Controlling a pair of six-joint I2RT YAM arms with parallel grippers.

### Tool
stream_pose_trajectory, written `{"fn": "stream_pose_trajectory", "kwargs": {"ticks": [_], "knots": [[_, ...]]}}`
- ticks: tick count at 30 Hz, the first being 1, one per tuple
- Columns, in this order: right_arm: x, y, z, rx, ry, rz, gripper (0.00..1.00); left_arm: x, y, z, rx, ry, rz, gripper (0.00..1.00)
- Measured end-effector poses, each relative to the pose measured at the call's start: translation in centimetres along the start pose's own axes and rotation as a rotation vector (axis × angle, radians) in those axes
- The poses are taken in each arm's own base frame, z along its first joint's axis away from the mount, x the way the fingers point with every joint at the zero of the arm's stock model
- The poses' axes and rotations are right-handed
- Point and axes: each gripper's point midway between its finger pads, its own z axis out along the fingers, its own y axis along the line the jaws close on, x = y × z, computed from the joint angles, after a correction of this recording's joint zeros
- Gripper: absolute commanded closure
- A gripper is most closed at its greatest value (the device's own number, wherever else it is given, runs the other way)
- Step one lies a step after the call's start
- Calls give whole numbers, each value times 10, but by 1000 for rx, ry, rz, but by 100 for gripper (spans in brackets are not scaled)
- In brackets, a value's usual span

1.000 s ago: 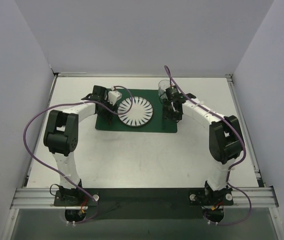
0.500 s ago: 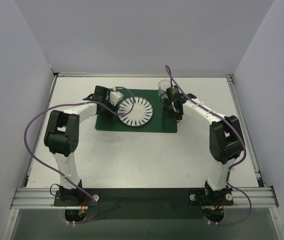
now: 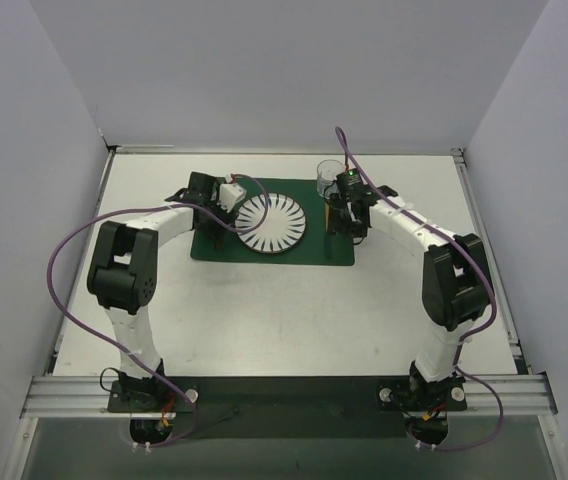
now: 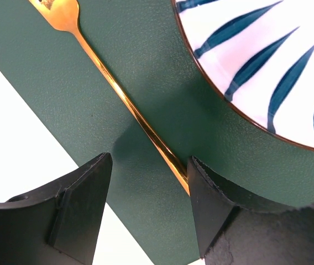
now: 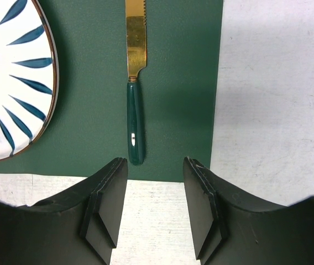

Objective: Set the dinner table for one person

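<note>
The left gripper (image 4: 148, 161), jaws apart, straddles a slim gold fork (image 4: 118, 94) (handle end beside the right-hand finger). The right gripper (image 5: 155, 163), jaws also apart, sits just below a green-handled gold knife (image 5: 135, 127). Both utensils lie on the dark green rectangular placemat (image 5: 184, 83), upper centre of the large white dinner table (image 3: 264, 320).

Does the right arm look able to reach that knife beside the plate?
Probably yes. The knife lies flat on the placemat, clear of the plate, and the jaws stand open and empty just off its handle end, with nothing between.
</note>
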Motion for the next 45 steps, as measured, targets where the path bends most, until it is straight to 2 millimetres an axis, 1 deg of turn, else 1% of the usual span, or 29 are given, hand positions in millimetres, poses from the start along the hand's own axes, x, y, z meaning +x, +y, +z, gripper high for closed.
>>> {"fn": "stream_pose_trajectory", "kwargs": {"ticks": [2, 3, 6, 9, 10, 11, 12, 13, 15, 17, 18, 21, 22, 23, 25, 28, 30, 31, 35, 41, 45], "knots": [[0, 0, 0, -1, 0, 1, 55, 0, -2, -1, 10, -4, -1, 30], [0, 0, 0, -3, 1, 2, 55, 0, -5, -2, 28, -10, -2, 27], [-2, -2, -1, -10, -1, 11, 55, -3, -20, -13, 111, -43, -6, 22], [-7, -14, -8, -9, -15, 42, 53, -17, -32, -37, 192, -118, -10, 18], [-9, -22, -11, -5, -24, 61, 52, -22, -33, -45, 207, -145, -11, 17], [-12, -31, -15, 0, -33, 85, 52, -31, -32, -58, 228, -192, -19, 16], [-15, -43, -18, 10, -44, 114, 51, -36, -29, -68, 234, -223, -26, 16], [-19, -56, -23, 23, -58, 147, 50, -42, -23, -79, 237, -258, -41, 15], [-24, -86, -33, 51, -94, 220, 49, -46, -2, -98, 220, -314, -86, 14], [-25, -114, -45, 80, -134, 288, 49, -40, 26, -112, 168, -339, -147, 12], [-25, -127, -50, 97, -151, 319, 48, -33, 42, -116, 136, -341, -181, 12], [-20, -165, -73, 152, -222, 409, 48, -8, 81, -121, 53, -319, -275, 11], [-20, -173, -78, 166, -236, 429, 48, 0, 86, -121, 43, -309, -297, 11], [-19, -180, -84, 177, -259, 449, 48, 13, 96, -121, 21, -295, -335, 10], [-18, -192, -96, 197, -304, 481, 48, 36, 105, -119, 0, -265, -391, 9], [-14, -197, -106, 200, -362, 495, 48, 64, 104, -115, -8, -220, -453, 7], [-11, -196, -109, 191, -393, 495, 48, 75, 100, -114, -6, -201, -473, 6], [-10, -195, -110, 186, -408, 495, 48, 77, 98, -113, -4, -197, -477, 5], [-6, -194, -111, 172, -441, 494, 48, 77, 96, -115, -3, -199, -480, 5], [-5, -193, -113, 159, -480, 493, 49, 72, 97, -122, -9, -221, -479, 4], [-6, -193, -115, 154, -500, 493, 51, 72, 95, -122, -4, -222, -486, 4]]}}
